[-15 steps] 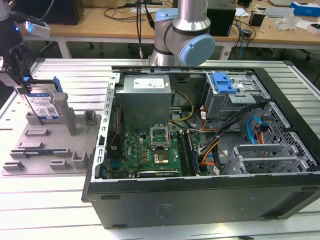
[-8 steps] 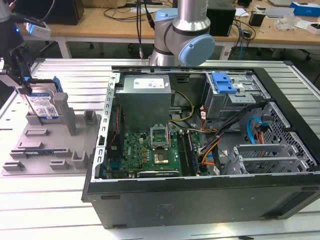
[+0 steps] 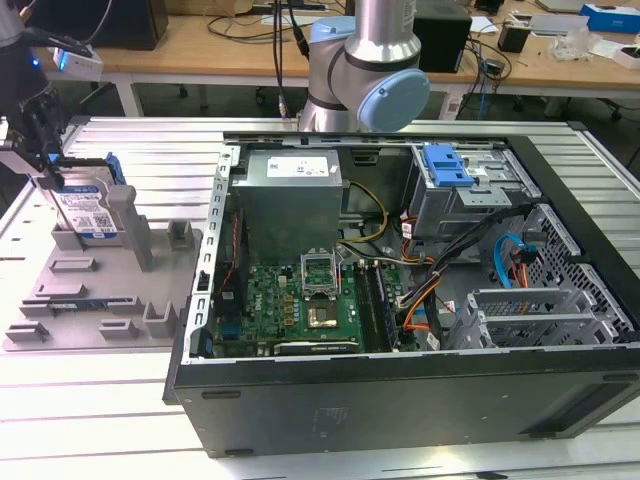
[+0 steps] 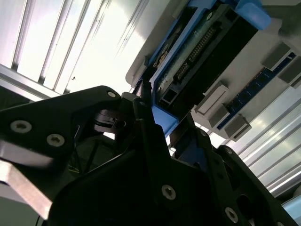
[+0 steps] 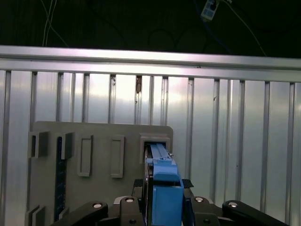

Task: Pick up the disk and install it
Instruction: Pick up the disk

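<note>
The robot's silver-grey metal arm (image 3: 385,30) is a smooth cylinder, and its joints carry round pale-blue plastic caps (image 3: 393,100). The matte-black gripper (image 3: 40,150) is built of flat angular links (image 4: 117,188) studded with small silver socket-head screws (image 4: 168,190), and a bare grey metal piece (image 4: 19,172) sits beside them.

The disk (image 3: 85,212) stands in the fixture tray (image 3: 90,292), which lies to the exterior view's left of the computer case (image 3: 400,400)
</note>
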Robot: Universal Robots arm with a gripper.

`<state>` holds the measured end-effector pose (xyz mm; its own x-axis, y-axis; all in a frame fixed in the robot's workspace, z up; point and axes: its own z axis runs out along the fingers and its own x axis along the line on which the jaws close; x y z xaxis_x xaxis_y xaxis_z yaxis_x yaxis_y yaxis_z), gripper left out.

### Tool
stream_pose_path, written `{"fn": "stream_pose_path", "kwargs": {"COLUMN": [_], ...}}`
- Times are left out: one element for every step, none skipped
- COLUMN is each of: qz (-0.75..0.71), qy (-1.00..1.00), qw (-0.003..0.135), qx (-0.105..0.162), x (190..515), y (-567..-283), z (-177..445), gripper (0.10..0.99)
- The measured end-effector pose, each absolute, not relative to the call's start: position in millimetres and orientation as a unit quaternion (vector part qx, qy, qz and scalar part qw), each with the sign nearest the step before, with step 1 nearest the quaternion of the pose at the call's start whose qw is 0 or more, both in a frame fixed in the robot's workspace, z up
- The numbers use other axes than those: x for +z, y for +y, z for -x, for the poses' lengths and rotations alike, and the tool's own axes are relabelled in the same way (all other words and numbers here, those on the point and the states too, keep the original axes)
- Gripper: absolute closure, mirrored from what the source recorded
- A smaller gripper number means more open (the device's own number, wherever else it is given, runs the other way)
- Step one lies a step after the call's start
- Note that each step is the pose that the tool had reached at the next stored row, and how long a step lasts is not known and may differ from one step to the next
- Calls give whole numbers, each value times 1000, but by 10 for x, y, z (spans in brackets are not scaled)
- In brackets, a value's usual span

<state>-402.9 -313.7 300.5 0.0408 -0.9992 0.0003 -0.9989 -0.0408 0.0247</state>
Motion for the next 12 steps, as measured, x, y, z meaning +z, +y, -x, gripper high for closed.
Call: {"fn": "stream_pose_path", "kwargs": {"qz": [-721, -721, -721, -721, -721, -721, -721, -721, -721, -721, -721, -721], "qy": [-693, -693, -693, -693, -693, -693, -693, -693, -693, -693, -693, -693], "qw": [9, 9, 9, 9, 9, 9, 9, 9, 9, 9, 9, 9], "qx": [-8, -8, -8, -8, -8, -8, -8, -8, -8, -8, -8, -8], "x": [3004, 3003, 3003, 3004, 3004, 3003, 3003, 3003, 3001, 3000, 3000, 3000], "y": [-3137, -3137, -3137, -3137, -3137, -3137, -3137, -3137, -3137, -3137, -3137, -3137], "z": [4029, 4029, 4029, 4029, 4029, 4029, 4029, 4029, 4030, 4030, 4030, 4030], "gripper": [690, 690, 690, 690, 690, 706, 718, 718, 718, 718, 718, 718]}}
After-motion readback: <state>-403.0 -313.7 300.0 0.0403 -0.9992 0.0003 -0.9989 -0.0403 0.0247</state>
